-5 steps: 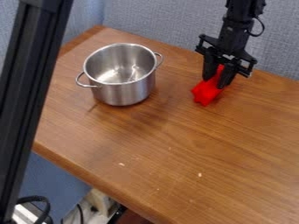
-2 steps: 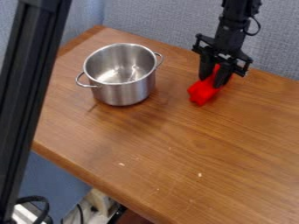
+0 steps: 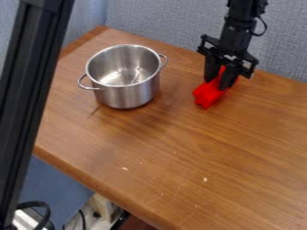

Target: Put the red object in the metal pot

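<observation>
Pinching the upper end of the red block (image 3: pixel 209 95) in the dark tool (image 3: pixel 222 74), by the look of it, with red showing between the fingers and the lower end jutting out towards seven o'clock. Found at about one o'clock from the middle of the tabletop (image 3: pixel 162 157), well apart from the metal pot (image 3: pixel 125 92). Gripped near one end, probably to leave the other free to go in first over the rim. Hard to tell whether lifted or just touching the wood. Likely to need a clear rise next, then a carry towards nine o'clock and a release above the opening. Liable to swing or slip if knocked against the rim, being held by one end only.

Standing upright at about eleven o'clock, the pot, open at the top, with nothing visible inside; well placed for a drop from above. Fitted with loop handles at roughly two and eight o'clock, worth keeping clear of.

Warm brown wood underneath, with visible grain and a soft sheen. Backed by a plain grey wall (image 3: pixel 156 13) towards twelve o'clock. Crossed at nine o'clock by a tall black post (image 3: pixel 34 76), with dark cables (image 3: pixel 39 212) down at seven o'clock, below the table edge.
</observation>
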### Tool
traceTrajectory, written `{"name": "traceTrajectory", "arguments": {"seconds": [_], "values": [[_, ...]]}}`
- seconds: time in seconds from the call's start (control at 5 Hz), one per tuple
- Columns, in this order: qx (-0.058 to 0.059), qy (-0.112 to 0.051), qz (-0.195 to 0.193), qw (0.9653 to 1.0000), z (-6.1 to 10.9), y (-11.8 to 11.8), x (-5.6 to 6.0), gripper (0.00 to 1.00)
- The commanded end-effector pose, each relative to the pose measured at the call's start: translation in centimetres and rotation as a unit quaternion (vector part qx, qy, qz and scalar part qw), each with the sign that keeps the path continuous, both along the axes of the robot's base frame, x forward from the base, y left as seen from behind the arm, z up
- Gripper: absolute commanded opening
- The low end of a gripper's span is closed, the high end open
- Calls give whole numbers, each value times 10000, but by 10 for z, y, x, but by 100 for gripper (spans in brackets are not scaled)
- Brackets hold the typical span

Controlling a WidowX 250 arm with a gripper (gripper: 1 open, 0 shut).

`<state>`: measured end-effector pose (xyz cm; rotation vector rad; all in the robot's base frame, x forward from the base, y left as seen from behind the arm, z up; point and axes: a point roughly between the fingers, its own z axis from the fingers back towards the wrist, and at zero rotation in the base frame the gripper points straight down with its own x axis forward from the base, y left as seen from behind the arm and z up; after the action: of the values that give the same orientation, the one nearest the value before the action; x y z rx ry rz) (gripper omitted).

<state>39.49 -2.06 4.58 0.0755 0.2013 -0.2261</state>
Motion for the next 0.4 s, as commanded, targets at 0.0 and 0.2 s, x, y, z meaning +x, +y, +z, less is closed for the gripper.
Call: {"name": "traceTrajectory", "arguments": {"seconds": [0.0,0.2], "values": [[-22,5,99,9999,1,12,1,0],[-35,25,93,9999,1,12,1,0]]}}
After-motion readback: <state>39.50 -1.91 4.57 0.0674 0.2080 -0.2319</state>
